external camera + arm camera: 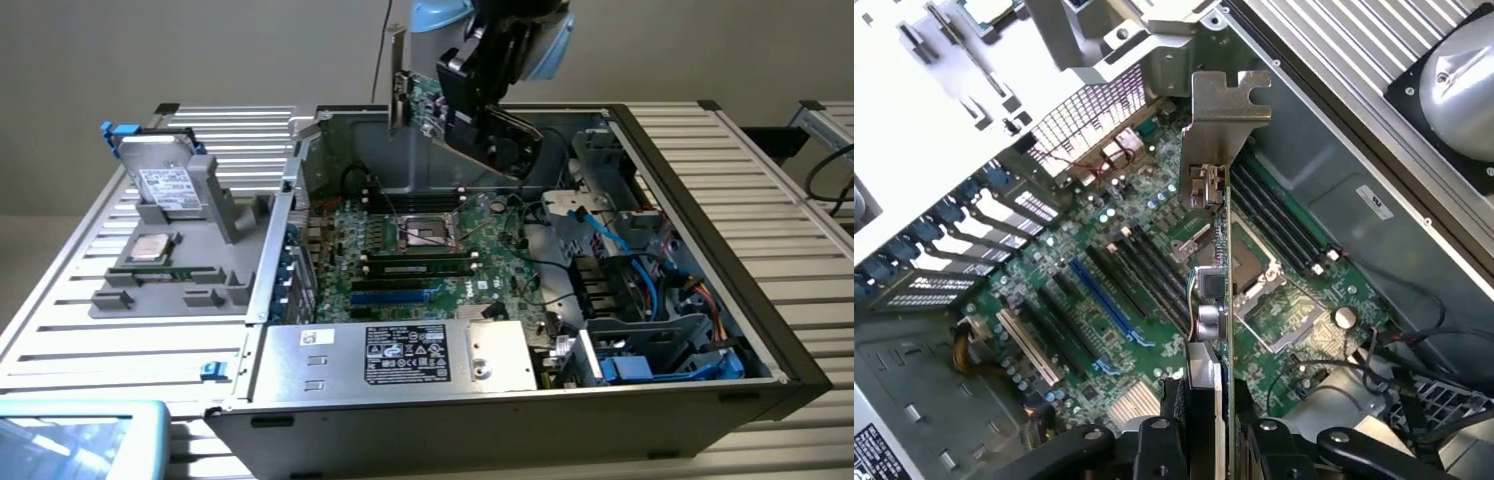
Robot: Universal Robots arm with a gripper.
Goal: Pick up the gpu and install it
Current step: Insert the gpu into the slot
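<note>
The gpu (447, 115) hangs tilted in the air above the back of the open computer case (747, 300), its green board toward the exterior view's left and its silver end bracket (396, 85) hanging at that end. My gripper (478, 75) is shut on the card from above. In the wrist view I see the gpu (1212, 290) edge-on, bracket (1219, 115) farthest from me, with my gripper (1209, 435) closed on its near end by black fingers (1159, 445). Below lies the green motherboard (1154, 330) with its blue slot (1099, 300) and bare processor socket (430, 233).
A power supply (400, 355) with a label fills the case's near side. Cables and drive bays (641, 300) crowd the exterior view's right. On the left, a grey holder (174, 270) carries a silver drive (167, 185) and a processor (151, 247). A blue-rimmed screen (80, 440) sits at the near left corner.
</note>
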